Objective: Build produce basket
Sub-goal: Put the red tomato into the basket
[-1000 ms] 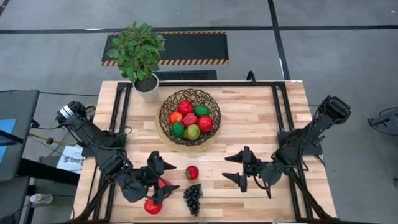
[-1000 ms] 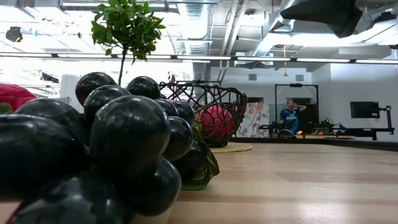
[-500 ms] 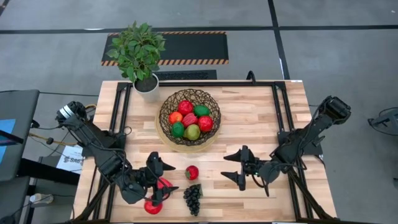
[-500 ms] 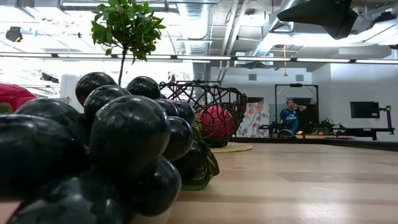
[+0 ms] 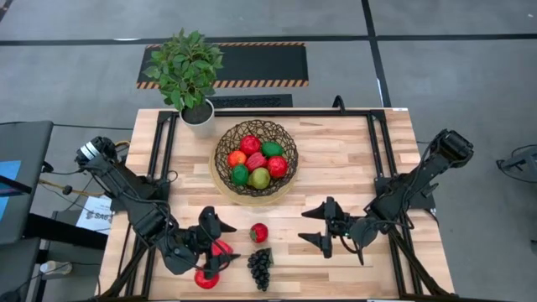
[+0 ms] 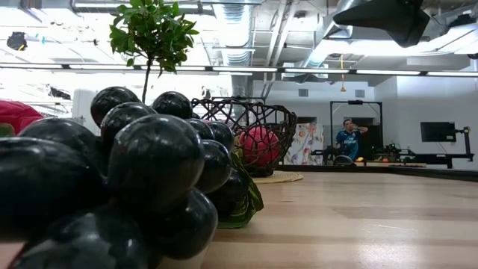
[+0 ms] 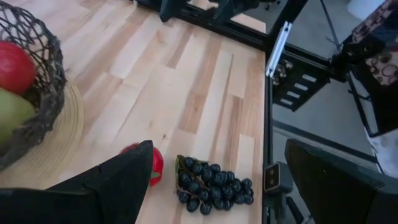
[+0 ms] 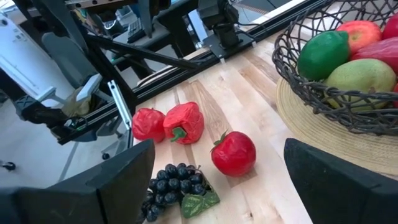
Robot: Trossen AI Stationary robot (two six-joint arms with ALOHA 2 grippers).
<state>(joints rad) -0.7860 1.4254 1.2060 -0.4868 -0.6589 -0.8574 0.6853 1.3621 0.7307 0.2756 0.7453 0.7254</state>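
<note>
Seven pieces of produce are sitting in the basket (image 5: 254, 157), which is resting on its tan round base near the middle of the table (image 5: 344, 159), toward the far edge. Inside are a red piece at the top (image 5: 250, 144), a green one (image 5: 271, 149), an orange one (image 5: 237, 158), two more red ones (image 5: 277, 166), a second green one (image 5: 240, 174) and a yellow-green pear (image 5: 259, 178).

Four more pieces are lying on the bare wood in front of the basket. A round red fruit with a green stem (image 5: 259, 232) is lying between the two grippers, and the dark grape bunch (image 5: 260, 268) is lying just in front of it, near the front edge. A red pepper (image 8: 183, 122) and another red piece (image 5: 205, 278) are lying beside the left gripper.

The left gripper (image 5: 220, 243) is hovering well above the front left of the table, its fingers standing apart with nothing between them. The right gripper (image 5: 320, 226) is hovering on the other side of the red fruit, also spread apart and holding nothing, pointing toward the loose pieces.

A white pot with a leafy green plant (image 5: 191, 71) is standing at the far left corner.
</note>
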